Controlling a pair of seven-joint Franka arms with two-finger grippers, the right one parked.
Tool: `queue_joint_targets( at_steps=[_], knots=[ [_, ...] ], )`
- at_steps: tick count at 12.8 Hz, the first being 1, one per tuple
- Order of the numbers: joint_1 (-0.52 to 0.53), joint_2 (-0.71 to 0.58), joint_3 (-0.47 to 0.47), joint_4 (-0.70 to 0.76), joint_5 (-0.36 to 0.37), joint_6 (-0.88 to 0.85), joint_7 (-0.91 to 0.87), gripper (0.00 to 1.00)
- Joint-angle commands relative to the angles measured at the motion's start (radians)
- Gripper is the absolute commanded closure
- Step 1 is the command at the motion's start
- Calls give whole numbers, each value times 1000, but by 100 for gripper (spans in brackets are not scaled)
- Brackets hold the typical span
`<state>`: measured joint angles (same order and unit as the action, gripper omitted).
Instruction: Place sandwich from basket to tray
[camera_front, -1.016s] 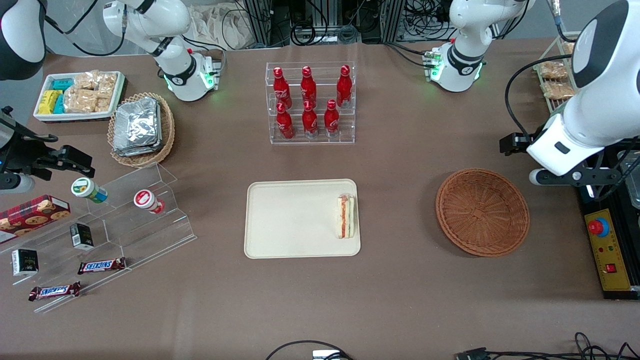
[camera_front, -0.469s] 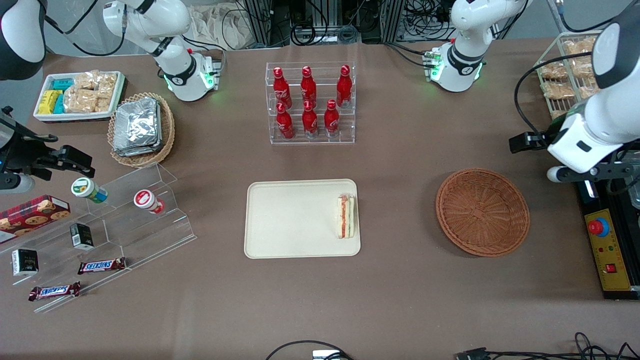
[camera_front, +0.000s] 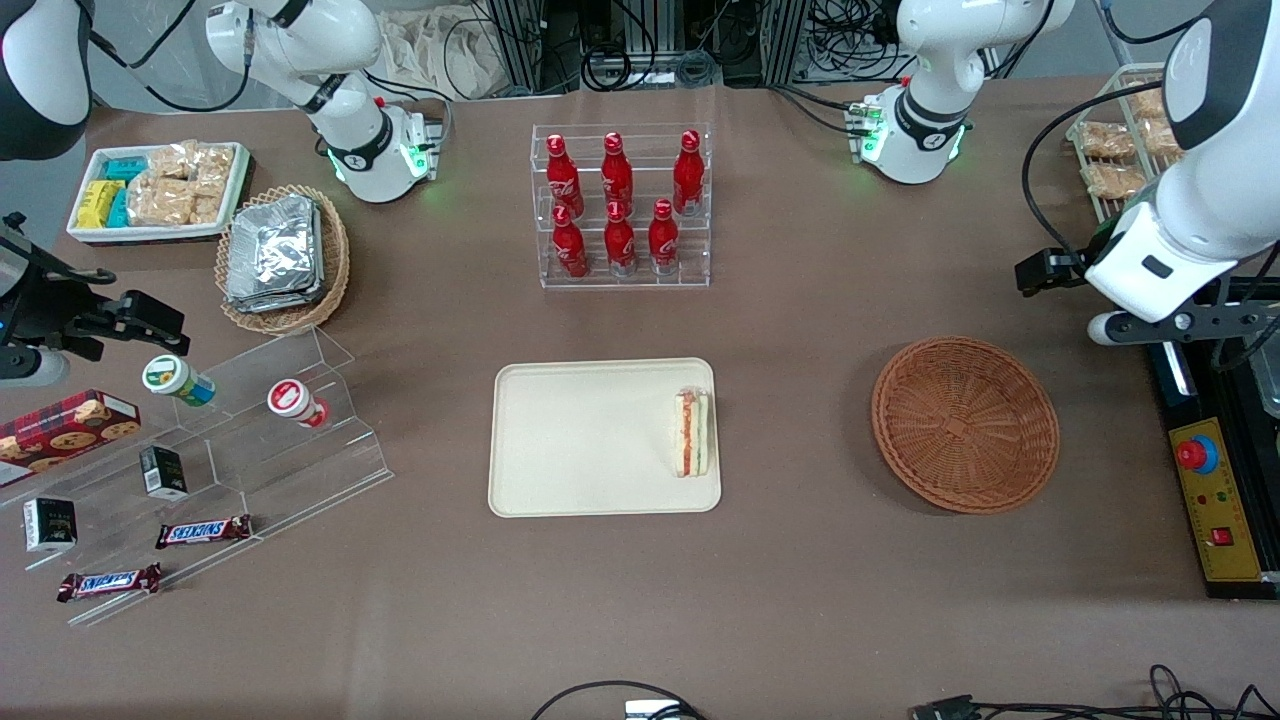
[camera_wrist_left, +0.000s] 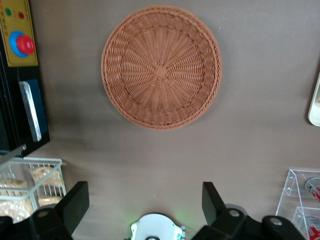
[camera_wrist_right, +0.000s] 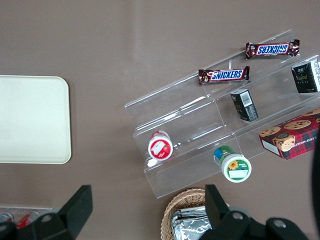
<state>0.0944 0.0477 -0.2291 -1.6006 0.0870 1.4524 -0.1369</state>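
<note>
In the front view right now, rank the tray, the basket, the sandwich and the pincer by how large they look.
1. Tray, largest.
2. Basket.
3. Sandwich, smallest, lying on the tray.
Unranked: the pincer, open above the table beside the basket, is partly hidden in the front view.

A brown cloth-covered table (camera_front: 800, 600) fills the scene, with dark cables (camera_front: 640, 60) along its edge.

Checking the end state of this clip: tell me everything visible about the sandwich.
The sandwich is a small wedge of white bread with red-orange and green filling layers, seemingly in clear wrap. It lies on the cream tray, close to the rim nearest the woven basket, which is empty. Nothing else touches it. The gripper is open, above the table near the basket, farther from the front camera than it.
</note>
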Motion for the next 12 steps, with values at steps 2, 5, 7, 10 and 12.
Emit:
queue_joint_targets(
  at_steps=[2, 5, 7, 10, 12],
  knots=[
    [-41, -63, 60, -76, -21, 104, 66, 0],
    [-51, -57, 59, -73, -23, 160, 66, 0],
    [-64, -57, 60, -74, -23, 161, 66, 0],
    [-64, -57, 62, -73, -21, 161, 66, 0],
    [-67, -57, 62, -74, -23, 169, 66, 0]
  ],
)
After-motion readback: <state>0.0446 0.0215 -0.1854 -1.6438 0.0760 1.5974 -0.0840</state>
